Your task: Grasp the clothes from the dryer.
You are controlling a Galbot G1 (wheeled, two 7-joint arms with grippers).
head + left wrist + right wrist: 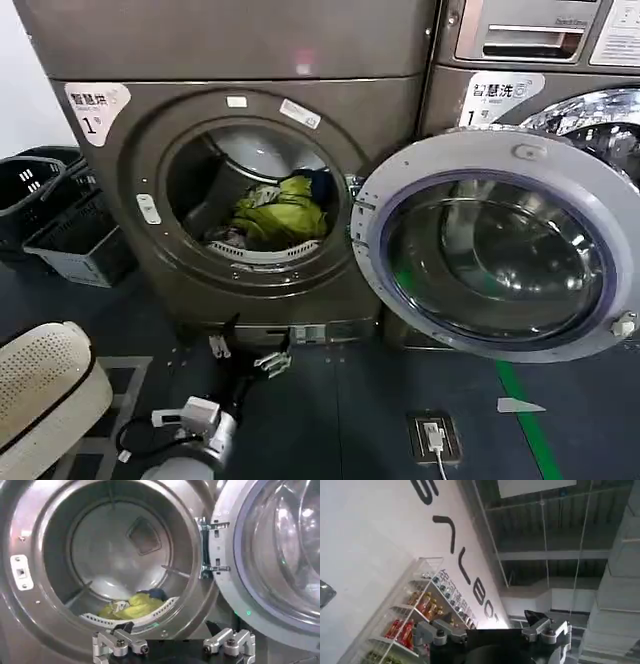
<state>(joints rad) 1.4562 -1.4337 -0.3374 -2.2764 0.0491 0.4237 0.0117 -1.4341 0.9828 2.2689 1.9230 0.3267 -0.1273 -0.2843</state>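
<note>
Clothes (283, 212), yellow-green, lie in a heap low inside the dryer (240, 190) drum, with the round door (497, 245) swung wide. The left gripper (243, 353) waits below the opening, spread apart and holding nothing. It looks like the reaching step. Next it must go up and in, then pinch the heap. The right gripper (495, 630) points away at a shelf (415, 620), spread apart too.

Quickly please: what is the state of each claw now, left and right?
Left claw: open, holding nothing, in front of the dryer opening.
Right claw: open, holding nothing, pointed up away from the work.
</note>
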